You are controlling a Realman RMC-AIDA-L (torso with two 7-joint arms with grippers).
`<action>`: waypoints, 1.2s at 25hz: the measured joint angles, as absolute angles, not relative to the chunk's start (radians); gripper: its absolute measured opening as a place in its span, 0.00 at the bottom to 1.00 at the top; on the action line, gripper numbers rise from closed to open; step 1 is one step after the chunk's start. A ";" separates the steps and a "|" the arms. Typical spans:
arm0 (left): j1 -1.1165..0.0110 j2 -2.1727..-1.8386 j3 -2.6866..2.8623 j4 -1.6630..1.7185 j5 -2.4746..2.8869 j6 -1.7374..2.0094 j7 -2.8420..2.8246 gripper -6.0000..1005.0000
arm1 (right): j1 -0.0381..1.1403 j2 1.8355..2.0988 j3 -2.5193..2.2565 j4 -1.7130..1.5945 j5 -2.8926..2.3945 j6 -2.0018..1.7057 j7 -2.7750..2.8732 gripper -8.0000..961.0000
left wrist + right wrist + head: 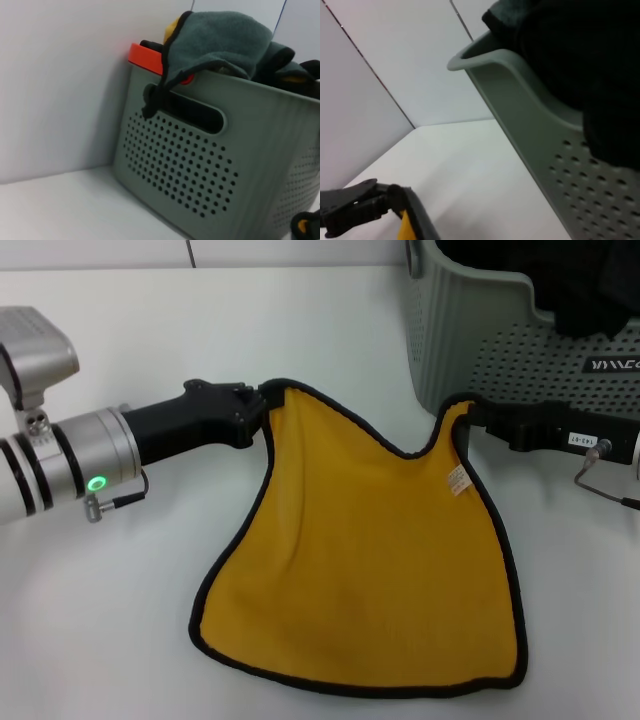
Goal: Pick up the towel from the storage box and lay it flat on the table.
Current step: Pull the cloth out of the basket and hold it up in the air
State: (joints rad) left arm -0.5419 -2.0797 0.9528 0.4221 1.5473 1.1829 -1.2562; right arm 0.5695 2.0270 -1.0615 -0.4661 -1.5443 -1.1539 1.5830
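Head cam looks down on the table (300,330) from above, storage box (470,350) at the far right corner. Left wrist cam sits low and close, facing the box's perforated side (200,170). Right wrist cam looks up along its rim (485,60). All three share the box.

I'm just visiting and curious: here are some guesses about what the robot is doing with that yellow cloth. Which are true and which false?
1. Both claws hold the towel by its corners. True: the left claw and the right claw each pinch one.
2. The towel is still inside the storage box. False: it is out, over the table.
3. Its yellow side faces up. True.
4. The towel already lies fully flat. False: the edge between the claws sags.
5. The box is empty. False: dark cloths remain.
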 joint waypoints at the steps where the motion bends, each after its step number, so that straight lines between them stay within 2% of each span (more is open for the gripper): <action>1: -0.545 -2.079 0.953 0.422 1.548 1.174 -1.255 0.02 | 0.570 2.027 -1.062 -0.466 -1.545 -1.153 1.583 0.08; 15: -0.523 -2.071 0.948 0.423 1.554 1.069 -1.250 0.02 | 0.546 2.019 -1.061 -0.464 -1.550 -1.122 1.614 0.09; 30: -0.525 -2.084 0.949 0.423 1.558 1.044 -1.189 0.08 | 0.546 2.013 -1.068 -0.465 -1.578 -1.086 1.638 0.10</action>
